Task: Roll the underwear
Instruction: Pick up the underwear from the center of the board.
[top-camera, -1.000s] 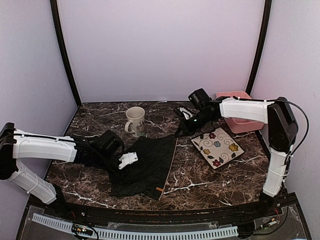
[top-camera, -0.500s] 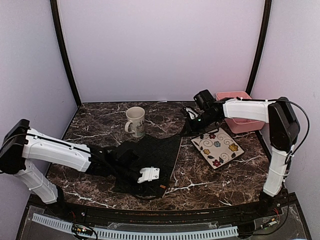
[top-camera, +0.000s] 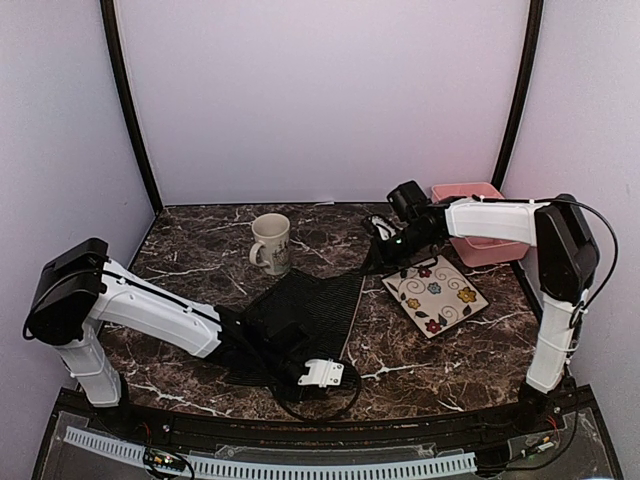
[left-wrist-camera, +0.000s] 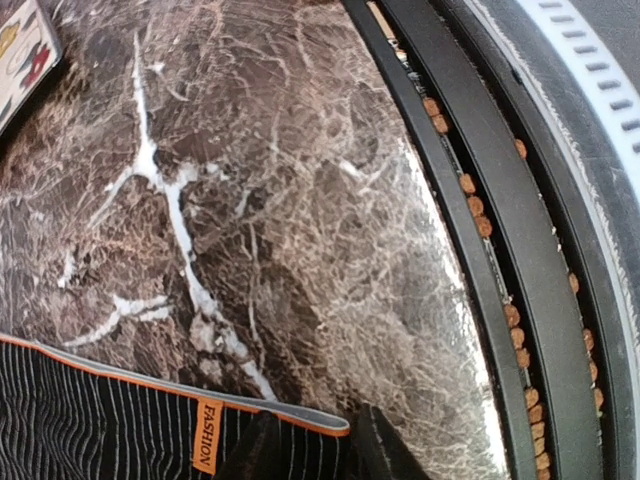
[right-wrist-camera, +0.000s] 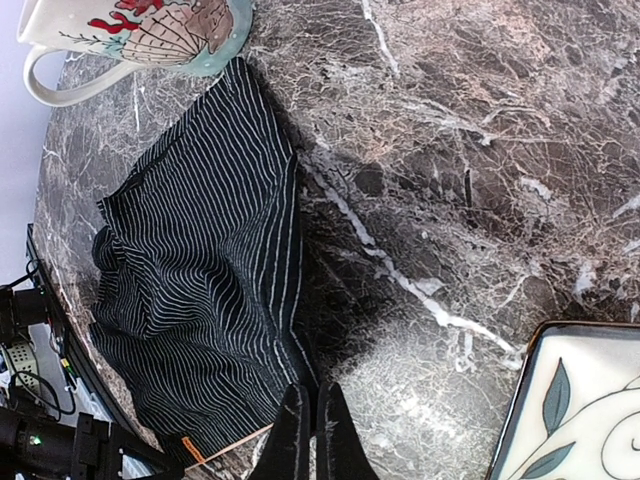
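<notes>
Right pincer (top-camera: 378, 243) (right-wrist-camera: 313, 430) is clenched on the far right corner of the black ribbed underwear (top-camera: 310, 305) (right-wrist-camera: 200, 290) (left-wrist-camera: 100, 430), and that corner rises from the cloth as a narrow dark strip. The garment otherwise lies rumpled at the middle of the marble table (top-camera: 430, 360), running from there toward the near edge. Left pincer (top-camera: 335, 373) (left-wrist-camera: 318, 455) sits at the garment's near right corner, close to the table's near rim. In the left wrist view its two dark fingers (left-wrist-camera: 250, 455) stand on either side of the grey, orange-trimmed hem, beside an orange label (left-wrist-camera: 207, 435) reading FASHION. The fingertips do not yet grasp the cloth. A pale mug (top-camera: 272, 243) (right-wrist-camera: 130, 30) stands upright just beyond the garment's far left, handle to the left. A flowered square plate (top-camera: 435, 295) (right-wrist-camera: 590, 400) lies flat to the garment's right, apart from it. A pink container (top-camera: 475, 235) sits at the far right, behind the right arm.
</notes>
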